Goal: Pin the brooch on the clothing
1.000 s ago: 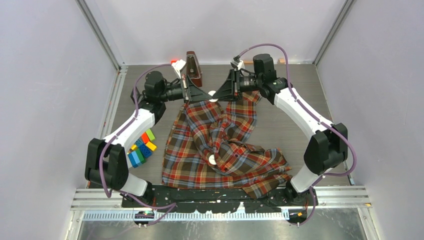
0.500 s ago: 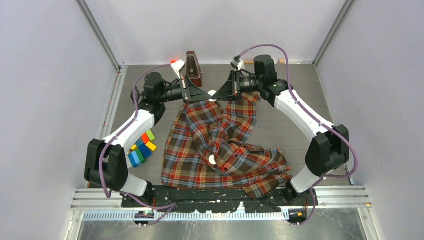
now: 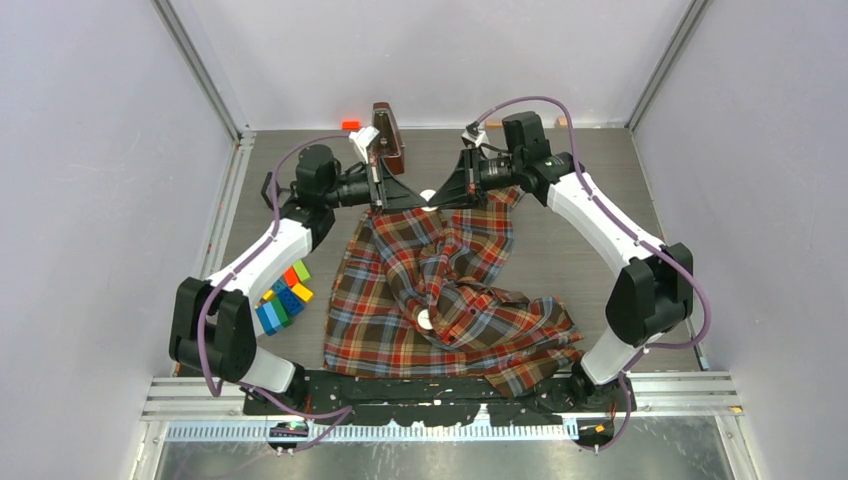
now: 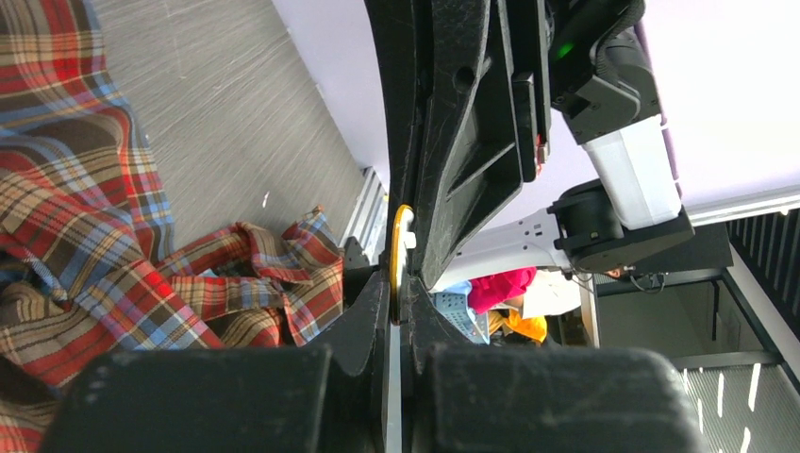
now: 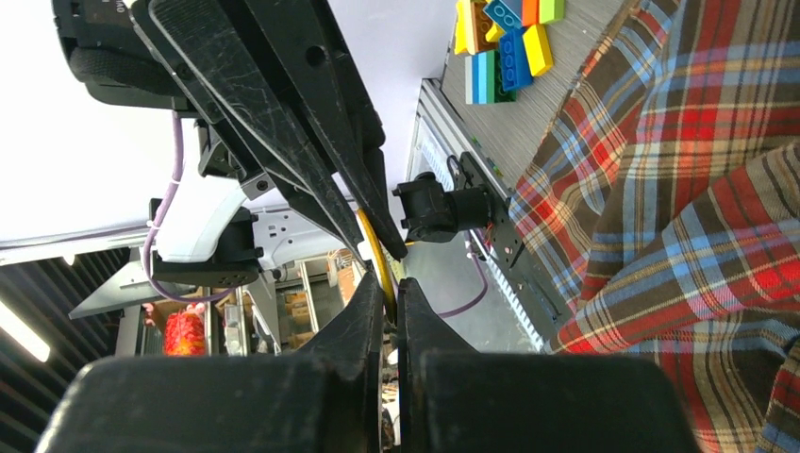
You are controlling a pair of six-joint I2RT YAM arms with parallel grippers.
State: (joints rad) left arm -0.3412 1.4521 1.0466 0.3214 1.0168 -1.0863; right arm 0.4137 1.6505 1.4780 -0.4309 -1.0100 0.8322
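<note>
The plaid shirt [image 3: 440, 290] lies crumpled across the middle of the table; it also shows in the left wrist view [image 4: 85, 236] and the right wrist view [image 5: 679, 208]. My two grippers meet tip to tip above its far edge. The brooch [image 3: 428, 197] is a small white disc with a yellow rim, held between them. My left gripper [image 3: 416, 200] [image 4: 397, 302] is shut on the brooch's yellow edge [image 4: 400, 250]. My right gripper [image 3: 440, 198] [image 5: 390, 293] is shut on the same yellow edge [image 5: 375, 255] from the other side.
A small white round piece [image 3: 424, 320] lies on the shirt near its middle. Several coloured bricks [image 3: 283, 295] [image 5: 505, 42] sit left of the shirt. A brown-red block [image 3: 388, 135] stands at the back wall behind the left gripper. Enclosure walls close in left, right and back.
Both grippers have shifted slightly, and the right one has now closed on the brooch too; the right wrist has moved a little to the left. The shirt has not moved.
</note>
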